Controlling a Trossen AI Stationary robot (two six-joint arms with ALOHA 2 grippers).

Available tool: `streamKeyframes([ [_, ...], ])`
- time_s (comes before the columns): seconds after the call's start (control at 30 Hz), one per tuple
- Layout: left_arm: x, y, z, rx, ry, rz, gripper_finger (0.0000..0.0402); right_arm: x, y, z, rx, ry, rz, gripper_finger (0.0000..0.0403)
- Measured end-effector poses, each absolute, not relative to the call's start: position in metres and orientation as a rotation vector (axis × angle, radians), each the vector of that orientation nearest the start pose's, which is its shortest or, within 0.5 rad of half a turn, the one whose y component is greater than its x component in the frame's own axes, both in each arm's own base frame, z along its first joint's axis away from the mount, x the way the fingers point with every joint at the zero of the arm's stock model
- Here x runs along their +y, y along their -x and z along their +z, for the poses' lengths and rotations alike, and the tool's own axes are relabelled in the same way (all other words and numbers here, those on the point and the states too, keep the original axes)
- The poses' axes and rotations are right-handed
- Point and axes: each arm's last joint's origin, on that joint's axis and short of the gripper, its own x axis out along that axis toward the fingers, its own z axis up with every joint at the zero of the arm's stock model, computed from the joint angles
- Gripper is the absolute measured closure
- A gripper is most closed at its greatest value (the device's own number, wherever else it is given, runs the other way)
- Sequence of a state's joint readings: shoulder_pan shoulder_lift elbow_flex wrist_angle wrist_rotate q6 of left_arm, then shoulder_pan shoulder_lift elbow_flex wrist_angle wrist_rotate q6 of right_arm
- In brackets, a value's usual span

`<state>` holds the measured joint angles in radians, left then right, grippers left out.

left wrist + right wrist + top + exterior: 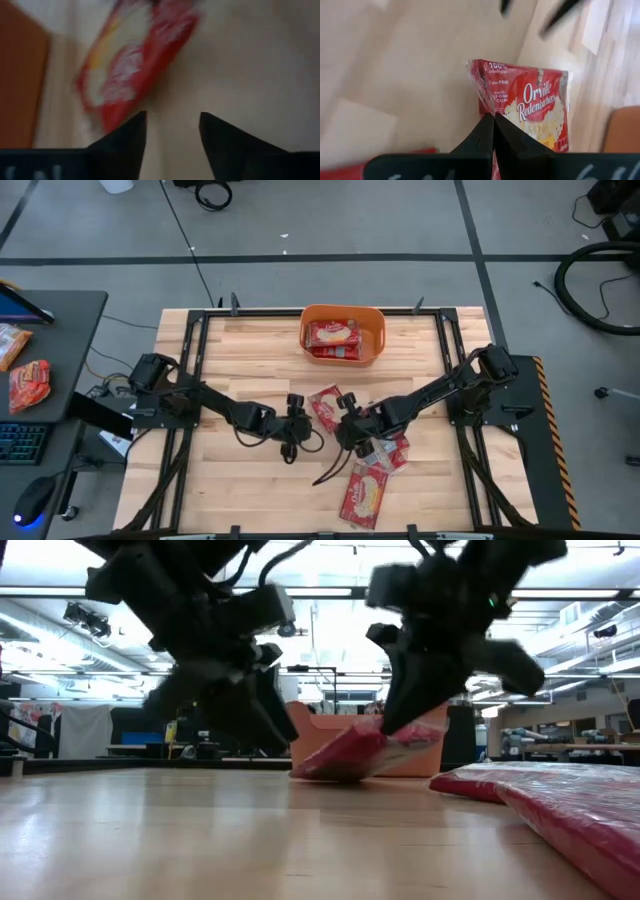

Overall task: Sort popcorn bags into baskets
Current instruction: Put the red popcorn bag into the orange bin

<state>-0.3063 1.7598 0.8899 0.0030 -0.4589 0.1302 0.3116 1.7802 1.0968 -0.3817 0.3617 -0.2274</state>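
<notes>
One red and cream popcorn bag (324,408) lies mid-table between my two grippers, and shows tilted in the low view (365,752). My right gripper (493,120) is shut on it and sits at its right near side (346,424). My left gripper (172,131) stands open just left of the bag (135,65), with nothing between its fingers (297,423). The orange basket (378,330) at the far edge holds more bags (333,335). My right gripper pinches the bag's near edge (487,106) between its two shut fingers, close to a corner. The fingers slant down from the table's right, slightly from the far side. The held end is raised (420,735), while the opposite end (315,772) rests on the table.
Two more bags lie near the front right (390,452) (365,496), seen close by in the low view (560,790). Packets (28,383) sit on a side desk left of the table. Bare wood (230,480) lies at the front left.
</notes>
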Motion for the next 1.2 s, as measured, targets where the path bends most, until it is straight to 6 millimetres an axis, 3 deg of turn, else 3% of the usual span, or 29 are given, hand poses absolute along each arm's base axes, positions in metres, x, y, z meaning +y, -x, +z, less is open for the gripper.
streamKeyframes([
  [0.2, -0.085, -0.323, 0.142, 0.809, -0.542, 0.205, 0.0160, 0.103, -0.348, 0.195, 0.966, 0.423, 0.105, 0.0395],
  [0.47, -0.087, -0.323, 0.141, 0.816, -0.523, 0.148, 0.0175, 0.105, -0.359, 0.215, 0.906, 0.310, 0.064, 0.0394],
  [0.63, -0.086, -0.324, 0.141, 0.816, -0.522, 0.149, 0.0214, 0.105, -0.361, 0.220, 0.890, 0.287, 0.060, 0.0394],
  [0.97, -0.086, -0.324, 0.142, 0.809, -0.510, 0.174, 0.0373, 0.105, -0.361, 0.220, 0.889, 0.255, 0.043, 0.0354],
  [1.2, -0.082, -0.322, 0.155, 0.829, -0.394, 0.233, 0.0374, 0.097, -0.338, 0.229, 1.020, 0.238, -0.078, 0.0305],
])
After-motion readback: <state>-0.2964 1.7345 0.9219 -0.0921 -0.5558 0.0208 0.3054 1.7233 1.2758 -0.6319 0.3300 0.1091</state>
